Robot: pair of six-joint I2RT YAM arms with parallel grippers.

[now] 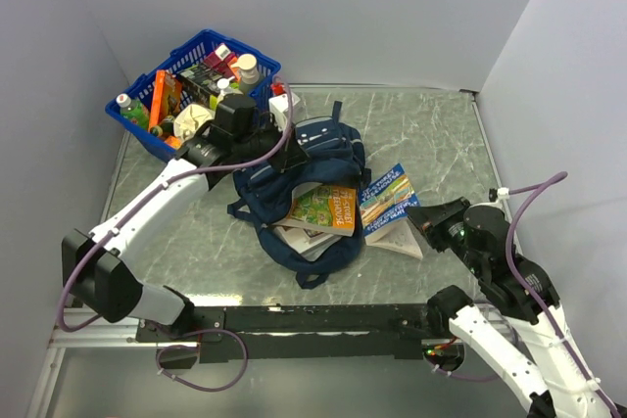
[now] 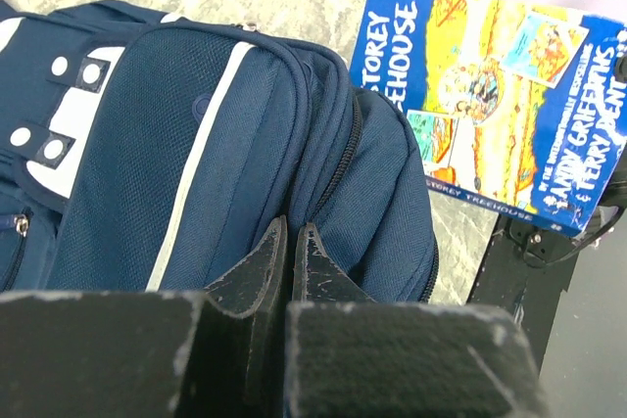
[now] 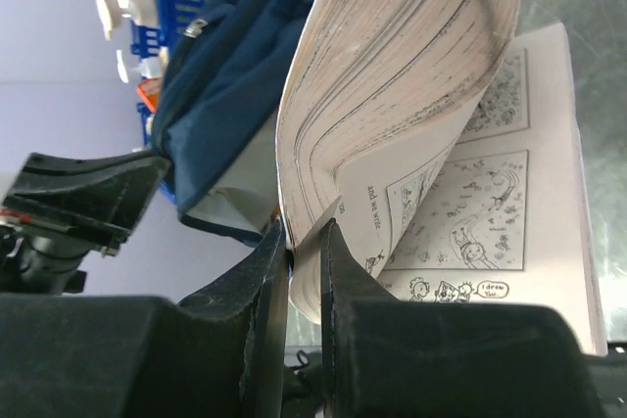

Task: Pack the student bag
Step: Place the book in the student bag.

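left tool (image 2: 293,230): pinched shut | right tool (image 3: 302,234): clamped, narrow gap

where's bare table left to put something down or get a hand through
Widest bare table: far right, bordered by the student bag, the blue book and the right wall. Smaller patch: near left, between the left arm and the bag. Crowded: far-left corner, blue basket.
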